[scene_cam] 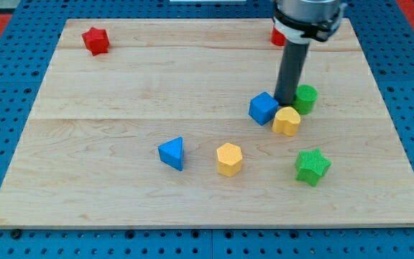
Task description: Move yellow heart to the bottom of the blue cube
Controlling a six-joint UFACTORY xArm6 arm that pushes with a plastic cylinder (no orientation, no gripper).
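Observation:
The yellow heart (287,121) lies right of centre on the wooden board, touching the lower right of the blue cube (263,108). My tip (286,104) stands just above the heart, between the blue cube on its left and a green cylinder (305,98) on its right. The dark rod rises from there to the arm at the view's top.
A blue triangle (172,153) and a yellow hexagon (229,158) lie lower centre. A green star (312,166) lies below the heart. A red star (95,40) sits at top left. A red block (277,36) is partly hidden behind the arm.

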